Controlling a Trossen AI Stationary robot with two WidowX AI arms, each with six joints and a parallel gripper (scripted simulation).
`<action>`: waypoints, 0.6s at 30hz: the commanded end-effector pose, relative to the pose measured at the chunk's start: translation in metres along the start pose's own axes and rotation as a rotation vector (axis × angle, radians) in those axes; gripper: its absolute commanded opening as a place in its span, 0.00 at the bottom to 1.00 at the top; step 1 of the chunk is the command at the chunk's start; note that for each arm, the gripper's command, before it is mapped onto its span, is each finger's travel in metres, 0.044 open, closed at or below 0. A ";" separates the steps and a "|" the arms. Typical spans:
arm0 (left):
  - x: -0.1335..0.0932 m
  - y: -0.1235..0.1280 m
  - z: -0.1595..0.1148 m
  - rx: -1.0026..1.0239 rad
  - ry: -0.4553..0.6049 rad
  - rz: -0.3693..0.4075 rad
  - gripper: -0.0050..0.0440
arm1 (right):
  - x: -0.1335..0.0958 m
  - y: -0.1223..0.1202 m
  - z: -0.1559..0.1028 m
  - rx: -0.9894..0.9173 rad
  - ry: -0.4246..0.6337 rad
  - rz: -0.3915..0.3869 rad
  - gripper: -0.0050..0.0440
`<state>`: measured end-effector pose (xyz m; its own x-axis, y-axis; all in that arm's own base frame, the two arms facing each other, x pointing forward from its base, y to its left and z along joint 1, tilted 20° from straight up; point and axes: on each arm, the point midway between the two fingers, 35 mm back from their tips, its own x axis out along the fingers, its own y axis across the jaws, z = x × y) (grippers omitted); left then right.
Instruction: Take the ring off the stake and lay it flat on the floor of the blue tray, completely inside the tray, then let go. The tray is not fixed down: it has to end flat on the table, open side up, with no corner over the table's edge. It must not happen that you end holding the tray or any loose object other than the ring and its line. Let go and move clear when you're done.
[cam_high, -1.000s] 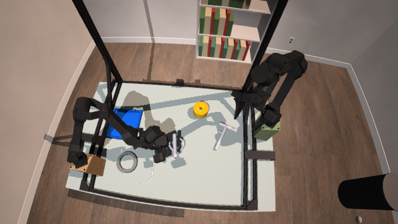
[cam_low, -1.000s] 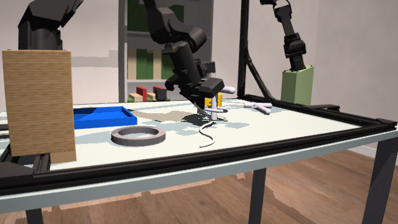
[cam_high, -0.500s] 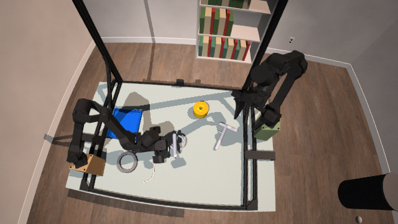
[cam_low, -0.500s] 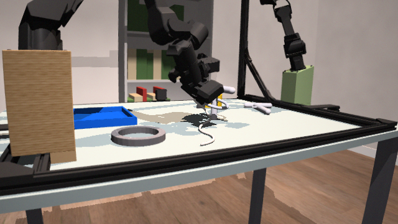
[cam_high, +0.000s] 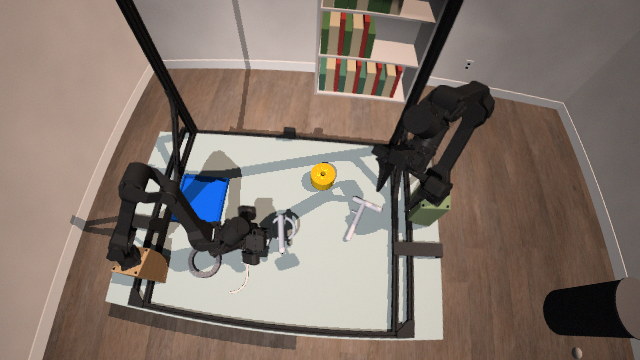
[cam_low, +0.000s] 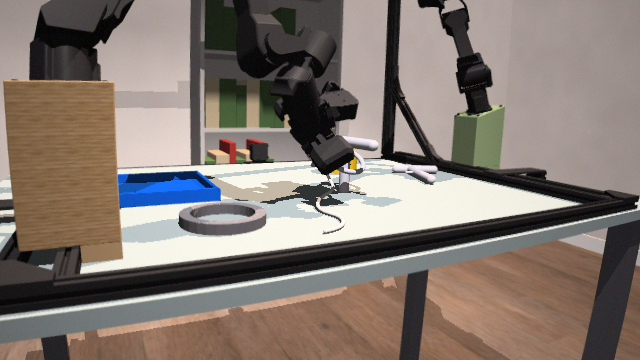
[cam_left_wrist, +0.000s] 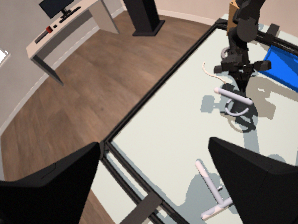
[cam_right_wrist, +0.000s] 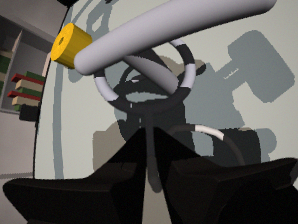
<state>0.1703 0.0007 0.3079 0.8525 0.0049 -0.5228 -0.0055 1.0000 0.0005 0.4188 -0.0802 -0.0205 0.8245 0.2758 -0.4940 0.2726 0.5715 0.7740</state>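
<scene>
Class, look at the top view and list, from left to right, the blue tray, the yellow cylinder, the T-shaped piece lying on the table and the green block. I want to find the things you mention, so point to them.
Blue tray (cam_high: 212, 197) (cam_low: 170, 196) (cam_left_wrist: 283, 67) → yellow cylinder (cam_high: 323, 179) (cam_low: 353, 162) (cam_right_wrist: 72, 46) → T-shaped piece (cam_high: 356, 220) (cam_low: 420, 171) (cam_left_wrist: 211, 186) → green block (cam_high: 429, 212) (cam_low: 477, 140)

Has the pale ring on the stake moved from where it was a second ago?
Yes. In the exterior view the ring has risen and tilted, nearer the crossbar of the stake, but is still around its post.
</scene>
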 end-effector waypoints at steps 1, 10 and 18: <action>0.000 -0.001 -0.001 0.002 0.004 -0.005 0.92 | -0.002 -0.004 -0.005 0.045 0.006 0.025 0.10; 0.000 -0.001 -0.001 0.002 0.004 -0.005 0.92 | -0.002 -0.004 -0.005 0.045 0.006 0.025 0.10; 0.000 -0.001 -0.001 0.002 0.004 -0.005 0.92 | -0.001 0.002 -0.004 0.061 -0.002 -0.008 0.10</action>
<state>0.1703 0.0007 0.3079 0.8525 0.0049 -0.5228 -0.0055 1.0000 0.0005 0.4136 -0.0780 -0.0260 0.8221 0.2825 -0.4943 0.2996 0.5235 0.7976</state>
